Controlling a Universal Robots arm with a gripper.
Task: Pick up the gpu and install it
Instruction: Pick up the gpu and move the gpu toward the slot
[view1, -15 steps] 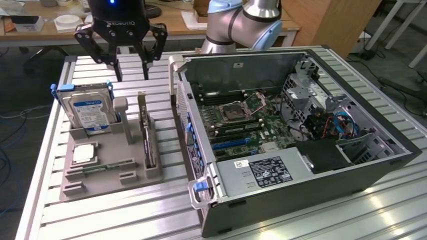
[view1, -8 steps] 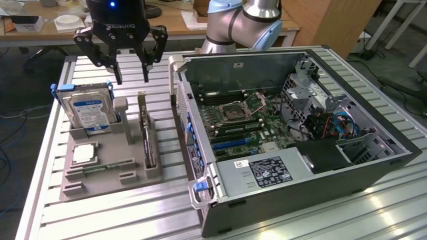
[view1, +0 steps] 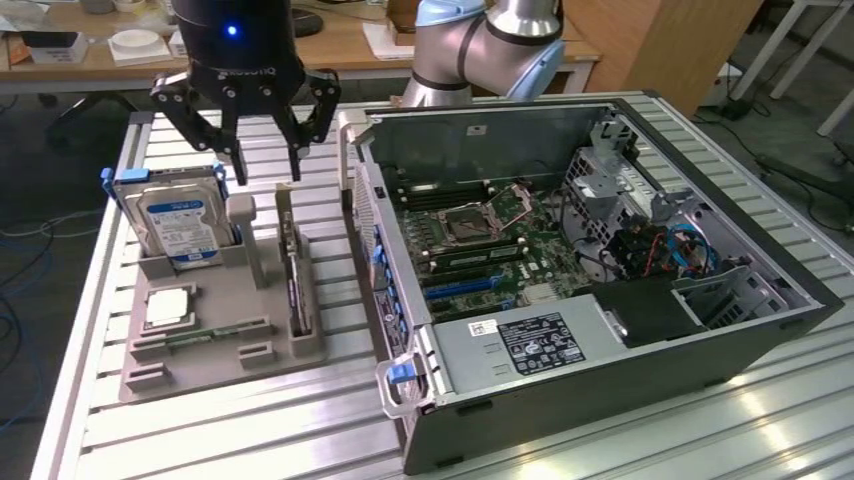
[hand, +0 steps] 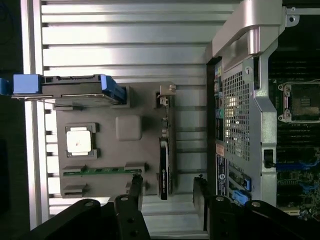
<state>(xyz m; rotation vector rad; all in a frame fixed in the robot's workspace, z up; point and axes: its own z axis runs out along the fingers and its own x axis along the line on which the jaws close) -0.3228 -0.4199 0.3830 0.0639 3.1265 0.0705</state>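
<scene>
We see a slatted aluminium table (view1: 214, 430) with a desk (view1: 80, 70) behind. Our gripper (view1: 267, 172), fingers apart, hangs over the gpu (view1: 296, 290), which stands on edge in the grey tray (view1: 254, 290), just beside the open computer case (view1: 601, 370).

Pointing to a robotics lab or workshop: a slotted aluminium table (view1: 240, 432) carrying an opened computer case (view1: 641, 392) and a grey parts fixture (view1: 214, 370); a robot arm (view1: 461, 50) and gripper (view1: 267, 172) hanging over it; wooden desks (view1: 334, 45) cluttered with small boxes standing behind; cables (view1: 798, 160) trailing across the dark floor.
</scene>
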